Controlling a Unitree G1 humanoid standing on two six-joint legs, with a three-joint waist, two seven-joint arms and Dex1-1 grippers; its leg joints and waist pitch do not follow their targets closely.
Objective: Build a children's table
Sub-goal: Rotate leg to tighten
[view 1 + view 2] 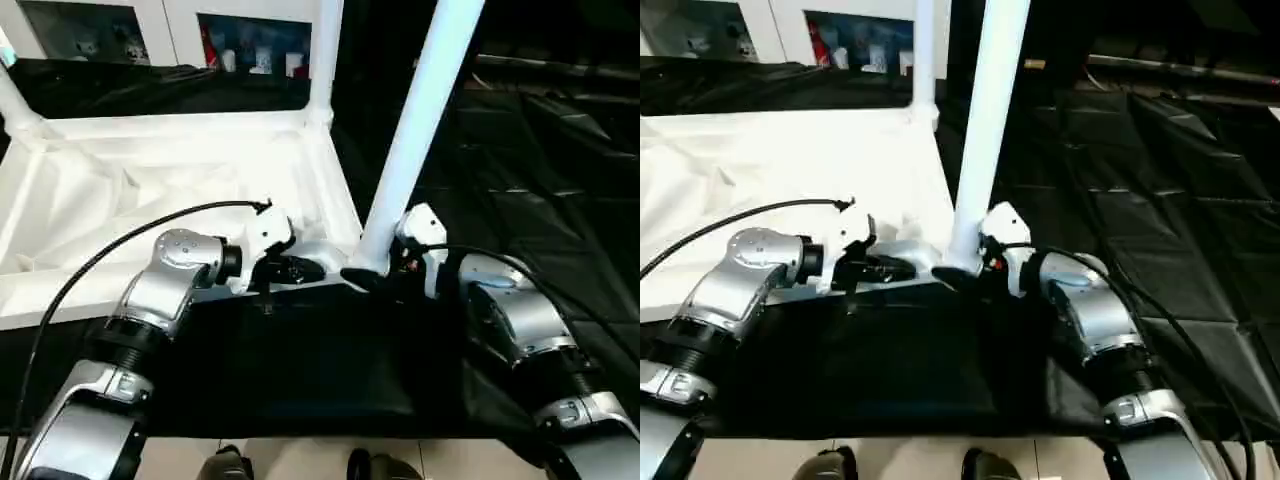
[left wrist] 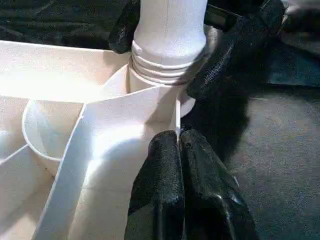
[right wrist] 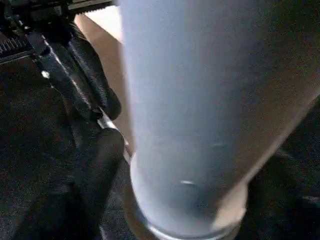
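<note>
**Leg at near right corner socket, not seated yet**

We see the tabletop upside down on black sheeting, ribs up. One leg stands tilted in the near right corner socket; its ringed end sits at the socket mouth, grooves visible above the rim, so we judge it is not fully in.

Our right gripper has its fingers spread wide around the leg base, one each side; if they really press it, we cannot tell. Our left gripper is fully closed, its tips pinching the thin tabletop wall just beside the socket.

Risks: the leg leans, so pushing or turning now can jam it crooked or pop it out. With a loose hold it can fall toward the sheeting. The tabletop can slide if the left gripper slips.

Around: two more legs stand at the far corners. A cabinet is behind, well apart. The left gripper is close to the socket and leaves the right fingers little room.
</note>
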